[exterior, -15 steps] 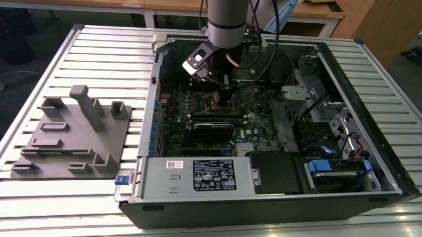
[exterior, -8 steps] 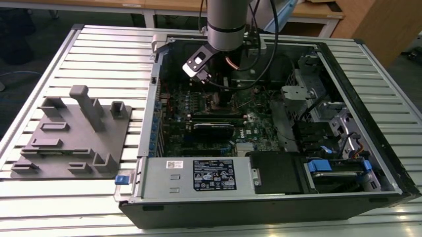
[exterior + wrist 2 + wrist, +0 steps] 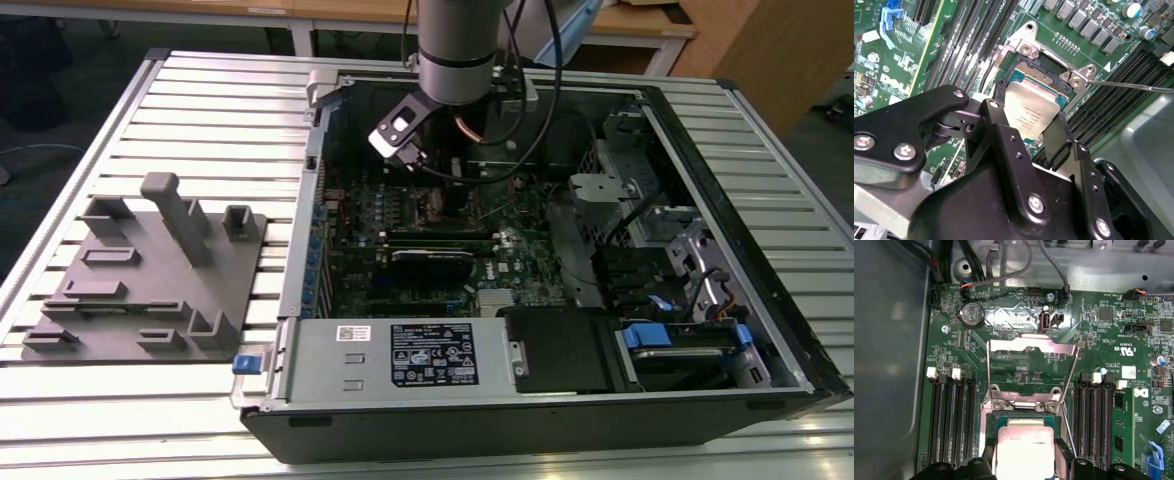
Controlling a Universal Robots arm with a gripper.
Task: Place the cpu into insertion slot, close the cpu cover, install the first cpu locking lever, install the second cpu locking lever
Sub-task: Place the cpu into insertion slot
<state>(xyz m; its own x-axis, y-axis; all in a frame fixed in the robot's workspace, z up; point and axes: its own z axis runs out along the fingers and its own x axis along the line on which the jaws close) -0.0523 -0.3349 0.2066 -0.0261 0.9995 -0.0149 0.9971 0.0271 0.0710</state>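
Claw (image 3: 1028, 119) gripping cpu (image 3: 1032, 106) over insertion slot (image 3: 1043, 69), cpu cover (image 3: 1030, 343) raised

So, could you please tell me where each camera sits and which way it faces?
Exterior view: off the arm, above the table, looking down into the open computer case; the arm reaches in.
Second wrist view: on the arm, looking slantwise past the fingers at the cpu held over the insertion slot.
First wrist view: on the arm, facing the green board squarely, the cpu cover open; the fingers show.
Shared: both wrist views show the cpu between the fingers.
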